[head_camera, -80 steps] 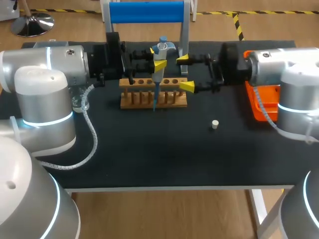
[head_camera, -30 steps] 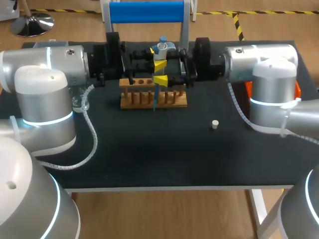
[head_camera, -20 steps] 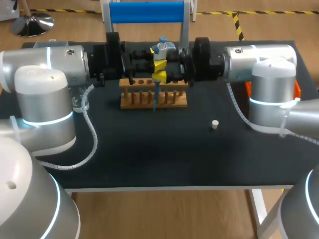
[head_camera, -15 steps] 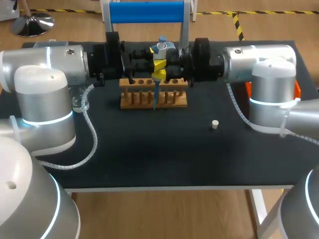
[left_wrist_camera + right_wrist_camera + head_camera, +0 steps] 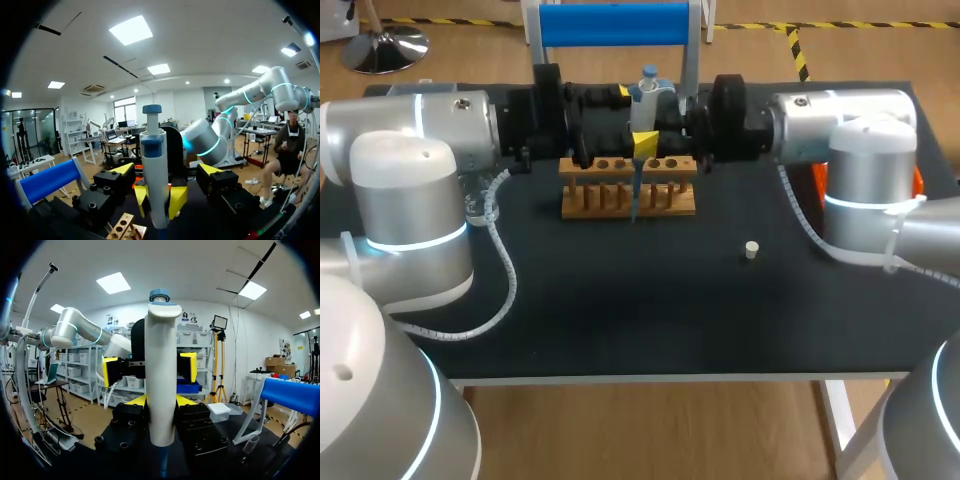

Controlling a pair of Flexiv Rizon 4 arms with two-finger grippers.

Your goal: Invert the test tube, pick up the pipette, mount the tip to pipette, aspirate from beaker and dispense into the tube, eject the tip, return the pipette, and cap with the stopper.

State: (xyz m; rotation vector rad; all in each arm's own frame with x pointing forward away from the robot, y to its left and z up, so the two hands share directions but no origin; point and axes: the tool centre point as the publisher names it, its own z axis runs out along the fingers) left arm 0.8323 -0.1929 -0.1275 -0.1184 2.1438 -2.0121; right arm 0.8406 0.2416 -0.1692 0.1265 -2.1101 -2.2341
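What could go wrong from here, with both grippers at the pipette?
1. The left gripper stands open around the pipette, which only the right gripper clamps; a skewed retreat could knock it loose.
2. The blue tip hangs low at the wooden rack; moving sideways before lifting could snag it.

**Grippers nose to nose: right one clamped, left one spread**

The left arm (image 5: 420, 150) comes in from the left and the right arm (image 5: 850, 130) from the right. Both wrists are level and point straight at each other. The right gripper (image 5: 160, 400) has its two yellow fingertips pressed on opposite sides of the upright pipette (image 5: 161, 365). The left gripper (image 5: 165, 169) has its fingers spread wide, one on each side of the pipette and clear of it, outside the right gripper's tips.
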